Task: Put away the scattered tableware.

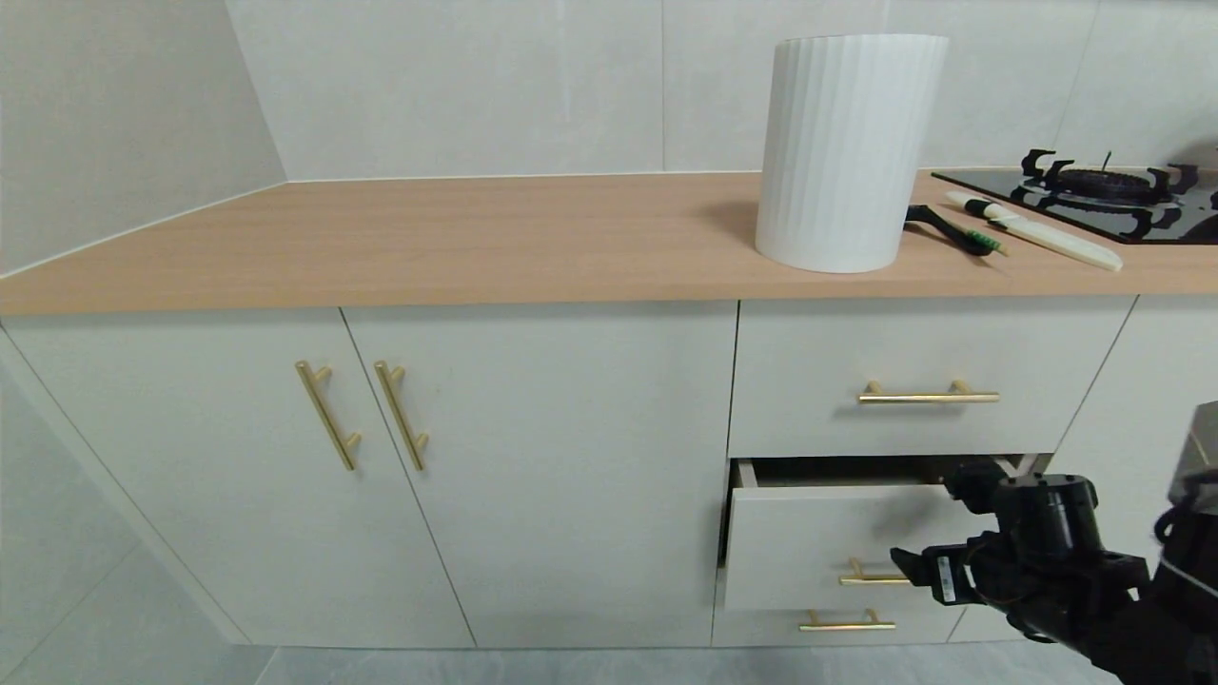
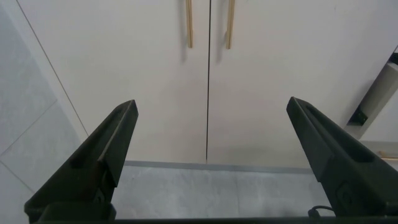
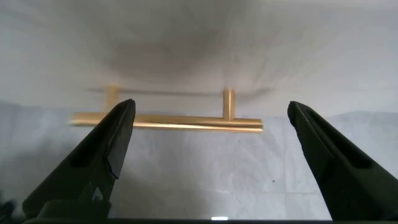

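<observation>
Step in hand: judged to be moving on to open the top drawer; the middle drawer [image 1: 818,542] stands slightly pulled out with a dark gap along its top.
Right claw [image 3: 210,115]: released, fingers spread wide, facing the drawer's gold handle [image 3: 168,123]; no contact is visible.
Left claw [image 2: 211,109]: released, holding nothing, low before the cupboard doors [image 2: 261,81].
Tableware: a white knife [image 1: 1037,231] and a black-handled utensil [image 1: 952,231] lie on the counter [image 1: 476,238], between the ribbed white container [image 1: 842,152] and the hob [image 1: 1094,195].
Doing it well: centre the bar between the fingers, clench near a post, and pull straight along the drawer's run.
Watch for: a slanted pull that slips off the thin bar.
</observation>
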You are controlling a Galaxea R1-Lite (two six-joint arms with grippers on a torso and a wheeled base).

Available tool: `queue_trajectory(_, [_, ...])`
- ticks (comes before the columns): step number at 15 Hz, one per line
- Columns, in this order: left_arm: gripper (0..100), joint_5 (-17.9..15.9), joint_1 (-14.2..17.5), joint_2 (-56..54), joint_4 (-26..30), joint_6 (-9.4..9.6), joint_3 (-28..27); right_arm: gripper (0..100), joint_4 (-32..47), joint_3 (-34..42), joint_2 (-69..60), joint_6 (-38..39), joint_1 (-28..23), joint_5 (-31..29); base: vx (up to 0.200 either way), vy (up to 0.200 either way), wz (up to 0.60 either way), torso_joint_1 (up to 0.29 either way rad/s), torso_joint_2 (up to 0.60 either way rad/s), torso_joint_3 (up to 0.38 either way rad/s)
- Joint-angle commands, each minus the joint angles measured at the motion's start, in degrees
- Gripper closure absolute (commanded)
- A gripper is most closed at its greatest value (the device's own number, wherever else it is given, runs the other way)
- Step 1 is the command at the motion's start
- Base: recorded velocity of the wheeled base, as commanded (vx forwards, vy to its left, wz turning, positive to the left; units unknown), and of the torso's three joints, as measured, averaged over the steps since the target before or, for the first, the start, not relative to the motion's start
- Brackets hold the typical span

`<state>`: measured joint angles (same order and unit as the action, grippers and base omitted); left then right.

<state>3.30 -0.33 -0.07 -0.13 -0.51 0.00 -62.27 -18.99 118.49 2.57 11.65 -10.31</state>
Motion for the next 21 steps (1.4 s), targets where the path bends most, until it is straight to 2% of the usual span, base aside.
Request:
queue_trajectory(1, [0, 0.0, 0.0, 0.1, 0.0, -0.02, 0.0, 0, 12.3, -1.1, -20.1, -0.3, 3.8, 0.2, 0.0, 0.0, 0.0, 0.0, 0.0, 0.0])
queue_trajectory(2, [0, 0.0, 0.0, 0.1, 0.0, -0.02, 0.0, 0, 18.9, -3.9, -26.2, -0.4, 5.0, 0.1, 0.0, 0.0, 0.0, 0.0, 0.0, 0.0])
queue_trajectory(4, [0, 0.0, 0.0, 0.1, 0.0, -0.02, 0.0, 0, 31.3, -13.5, -28.8, -0.4, 4.6, 0.2, 0.0, 0.0, 0.0, 0.0, 0.0, 0.0])
queue_trajectory(6, [0, 0.0, 0.0, 0.1, 0.0, -0.02, 0.0, 0, 39.9, -20.0, -28.0, -0.3, 3.8, 0.6, 0.0, 0.0, 0.0, 0.0, 0.0, 0.0])
queue_trajectory(7, [0, -0.1, 0.0, 0.1, 0.0, -0.02, 0.0, 0, 41.6, -21.3, -26.3, 0.7, 3.8, 1.8, 0.0, 0.0, 0.0, 0.0, 0.0, 0.0])
queue_trajectory(9, [0, 0.0, 0.0, 0.1, 0.0, -0.02, 0.0, 0, 39.7, -21.8, -20.5, 2.3, 3.8, 2.3, 0.0, 0.0, 0.0, 0.0, 0.0, 0.0])
queue_trajectory(12, [0, 0.0, 0.0, 0.1, 0.0, -0.02, 0.0, 0, 30.5, -21.1, -12.7, 2.9, 2.8, 2.1, 0.0, 0.0, 0.0, 0.0, 0.0, 0.0])
queue_trajectory(21, [0, 0.0, 0.0, 0.1, 0.0, -0.02, 0.0, 0, 16.8, -19.2, -1.1, 2.7, 2.7, 0.9, 0.0, 0.0, 0.0, 0.0, 0.0, 0.0])
